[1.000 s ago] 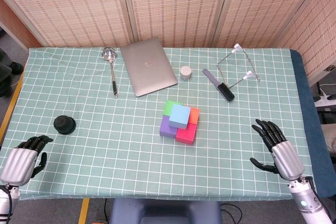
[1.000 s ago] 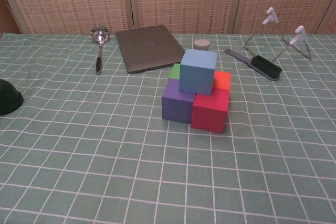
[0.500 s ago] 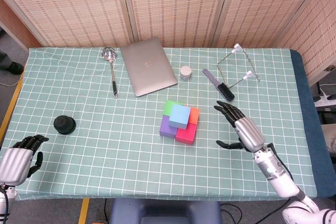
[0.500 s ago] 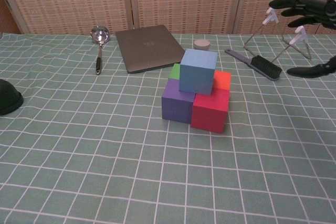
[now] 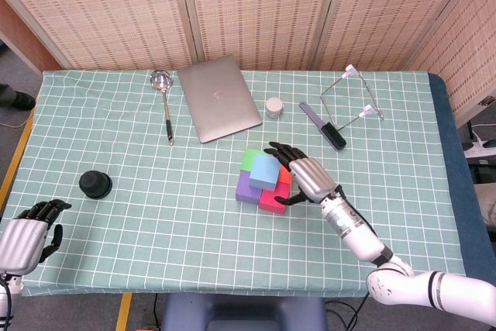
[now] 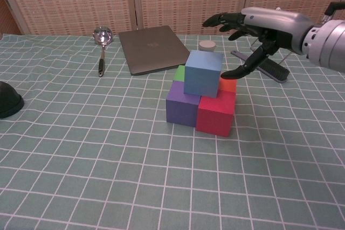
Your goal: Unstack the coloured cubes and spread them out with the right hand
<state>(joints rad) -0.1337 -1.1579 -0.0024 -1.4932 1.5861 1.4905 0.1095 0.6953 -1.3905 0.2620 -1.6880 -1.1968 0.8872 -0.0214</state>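
Note:
A blue cube (image 5: 265, 171) (image 6: 203, 72) sits on top of a square of cubes: purple (image 6: 182, 104), red (image 6: 216, 113), green (image 6: 179, 72) and orange (image 6: 228, 83). My right hand (image 5: 301, 177) (image 6: 257, 27) hovers open just right of and above the blue cube, fingers spread toward it, thumb beside its right face; no contact shows. It hides part of the orange cube in the head view. My left hand (image 5: 23, 236) hovers at the table's near left corner, its fingers curled in with nothing in them.
A closed laptop (image 5: 219, 98), a ladle (image 5: 164, 102), a small round tin (image 5: 274, 106), a brush (image 5: 323, 125) and a wire stand (image 5: 353, 98) lie along the back. A black dome-shaped object (image 5: 95, 184) sits at the left.
My right hand has swept from the table's right edge leftward to the cube stack. The cubes have not moved; the left hand has shifted only slightly.

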